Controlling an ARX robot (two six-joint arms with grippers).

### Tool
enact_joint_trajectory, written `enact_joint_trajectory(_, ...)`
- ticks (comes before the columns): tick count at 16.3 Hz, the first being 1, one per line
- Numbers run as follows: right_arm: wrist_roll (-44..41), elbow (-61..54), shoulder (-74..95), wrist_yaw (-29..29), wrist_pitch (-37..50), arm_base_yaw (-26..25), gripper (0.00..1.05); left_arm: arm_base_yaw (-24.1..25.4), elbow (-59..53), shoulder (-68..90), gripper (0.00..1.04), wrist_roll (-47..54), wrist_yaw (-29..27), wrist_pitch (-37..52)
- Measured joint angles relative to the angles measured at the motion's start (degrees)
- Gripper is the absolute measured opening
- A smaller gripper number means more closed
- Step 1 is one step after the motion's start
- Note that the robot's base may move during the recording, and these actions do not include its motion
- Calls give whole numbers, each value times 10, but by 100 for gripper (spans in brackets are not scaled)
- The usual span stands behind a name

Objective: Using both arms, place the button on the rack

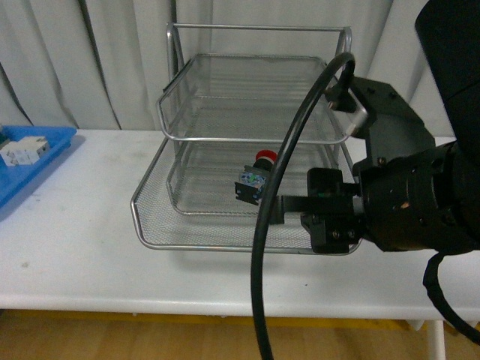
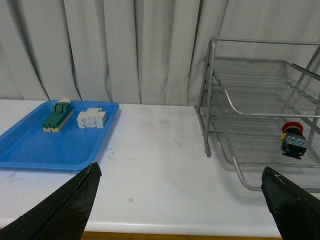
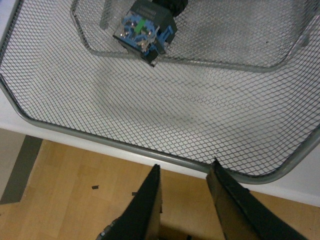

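The button (image 1: pixel 253 180) lies on its side on the mesh inside the silver rack (image 1: pixel 225 112), on the bottom tier, with its red cap pointing to the back. My right gripper (image 1: pixel 279 210) hovers open just in front of it, at the front rim of the bottom tier. The right wrist view shows empty fingers (image 3: pixel 150 200) below the rack's rim (image 3: pixel 100 142), with the button (image 3: pixel 147 27) a short way beyond. My left gripper (image 2: pixel 180 170) is open wide over the bare table, left of the rack (image 2: pixel 210 100); from there the button (image 2: pixel 293 140) is seen far off.
A blue tray (image 2: pixel 55 145) at the table's left holds a green-and-cream switch (image 2: pixel 57 116) and a white component (image 2: pixel 91 119). The right arm's black cable (image 1: pixel 270 225) loops in front of the rack. White curtains hang behind the table (image 1: pixel 90 255).
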Motion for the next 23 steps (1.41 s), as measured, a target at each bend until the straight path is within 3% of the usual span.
enact_joint_trajectory(2,-10,-1,25,9,4,26,9,0,0,0,98,0,0,0)
enact_joint_trajectory(3,-13,-1,40,12,8,39,2,0,0,0,98,0,0,0)
enact_joint_trajectory(10,-1,55,131,24,23,73,2,0,0,0,98,1,0,0)
enact_joint_trajectory(23,-16,152,203,24,-23,12,2,0,0,0,98,1,0,0)
